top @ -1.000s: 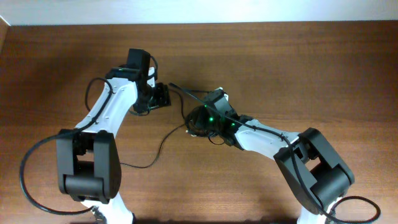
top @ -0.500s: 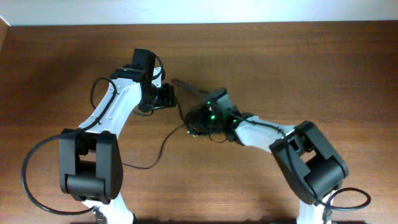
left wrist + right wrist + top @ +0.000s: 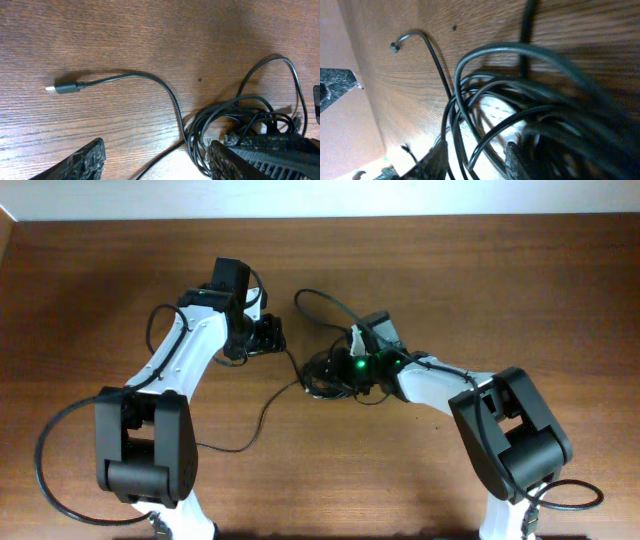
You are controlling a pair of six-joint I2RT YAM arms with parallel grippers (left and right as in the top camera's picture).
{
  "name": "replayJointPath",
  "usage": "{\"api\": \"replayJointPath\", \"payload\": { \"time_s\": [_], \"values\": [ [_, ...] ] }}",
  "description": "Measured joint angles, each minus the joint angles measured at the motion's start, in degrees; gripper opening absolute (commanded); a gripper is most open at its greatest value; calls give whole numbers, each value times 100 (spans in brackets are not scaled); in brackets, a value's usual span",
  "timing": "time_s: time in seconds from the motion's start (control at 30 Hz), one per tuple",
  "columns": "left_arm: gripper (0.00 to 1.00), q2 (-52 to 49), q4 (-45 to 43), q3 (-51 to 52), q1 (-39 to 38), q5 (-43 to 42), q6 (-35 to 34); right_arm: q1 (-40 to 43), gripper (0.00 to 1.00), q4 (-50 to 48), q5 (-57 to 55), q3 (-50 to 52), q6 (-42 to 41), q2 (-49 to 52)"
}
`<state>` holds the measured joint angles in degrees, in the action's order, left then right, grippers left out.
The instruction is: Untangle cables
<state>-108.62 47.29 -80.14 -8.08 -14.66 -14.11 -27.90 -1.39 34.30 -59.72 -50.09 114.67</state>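
cables (image 3: 322,377) bunched at scene centre, just left of right gripper (image 3: 475,159). strands run between its fingers; cannot tell if pinched. left gripper (image 3: 156,148) wide, empty, beside the bunch. risk: pulling several strands together cinches them tighter; loose plug (image 3: 62,89) may snag.
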Motion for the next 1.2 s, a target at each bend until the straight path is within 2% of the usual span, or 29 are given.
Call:
{"api": "replayJointPath", "payload": {
  "time_s": [0.13,0.17,0.23,0.27,0.3,0.4,0.5,0.63,0.67,0.73,0.87,1.0,1.07,1.2],
  "values": [
    [66,0,-2,0,0,2,-2,-310,41,-20,-522,0,-50,-57],
    [66,0,-4,0,0,2,-2,-352,34,-24,-627,0,-133,-68],
    [62,0,-7,0,0,0,-2,-409,4,-35,-798,0,-372,-74],
    [56,0,-15,2,0,2,0,-413,4,-28,-876,0,-402,-74],
    [55,0,-17,0,0,2,13,-413,4,63,-885,2,-391,-72],
    [61,0,-17,0,0,0,39,-363,4,83,-682,4,-192,-72],
    [65,0,-22,0,0,-79,103,-44,4,-63,328,11,310,-210],
    [68,0,-114,2,-7,-1165,997,308,4,-81,1786,11,935,-437],
    [65,0,-114,0,-7,-1294,1088,319,4,-81,2061,11,1080,-437],
    [54,0,-116,2,-7,-1657,1381,319,4,-81,2765,11,1408,-437],
    [45,0,-120,2,-7,-1797,1589,319,4,-525,3742,24,1550,-437],
    [48,0,-116,2,-7,-1797,1633,374,4,-750,4590,28,1552,-437],
    [42,0,-24,2,-7,-1797,1650,535,4,-752,4817,28,1403,-437],
    [41,0,4,2,-7,-1797,1725,1086,4,-765,5167,28,1276,-437]
  ]
}}
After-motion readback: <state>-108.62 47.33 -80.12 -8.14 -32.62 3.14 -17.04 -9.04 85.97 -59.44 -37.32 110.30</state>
